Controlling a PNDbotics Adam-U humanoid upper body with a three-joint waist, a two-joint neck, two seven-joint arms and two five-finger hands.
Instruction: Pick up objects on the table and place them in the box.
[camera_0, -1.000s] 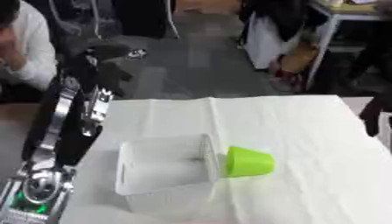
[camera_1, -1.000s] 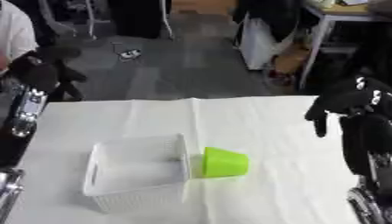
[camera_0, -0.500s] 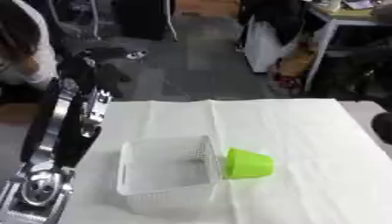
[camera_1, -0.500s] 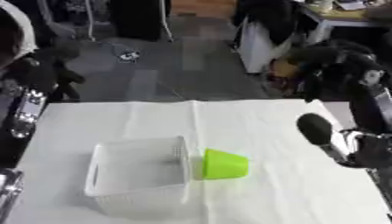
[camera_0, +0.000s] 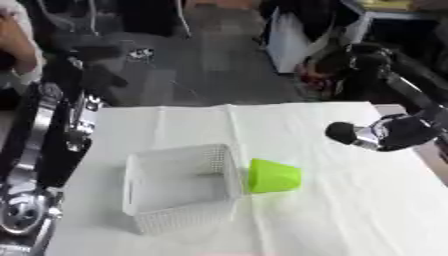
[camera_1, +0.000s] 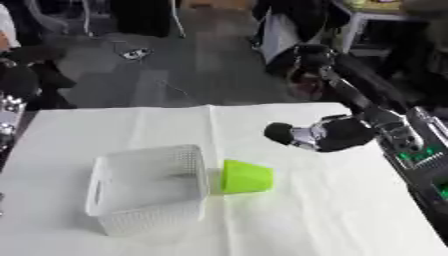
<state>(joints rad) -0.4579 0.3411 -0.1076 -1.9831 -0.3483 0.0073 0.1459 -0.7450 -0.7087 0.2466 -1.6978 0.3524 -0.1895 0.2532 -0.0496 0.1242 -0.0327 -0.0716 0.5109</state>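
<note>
A bright green cup (camera_1: 245, 176) is lying on its side on the white-covered worktop (camera_1: 332, 220), just to the right of the white mesh box (camera_1: 149, 187). The right robot hand (camera_1: 313, 136) is hovering above the worktop, up and to the right of the box and apart from the cup, blurred, so I cannot tell whether it is clenched or released. The left robot hand (camera_0: 87, 62) is hanging beyond the worktop's far left corner, well away from the box, its fingers too dark to judge.

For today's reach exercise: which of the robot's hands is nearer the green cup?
Right. The right hand hovers up and right of the green cup; the left hand is raised beyond the table's far left.
</note>
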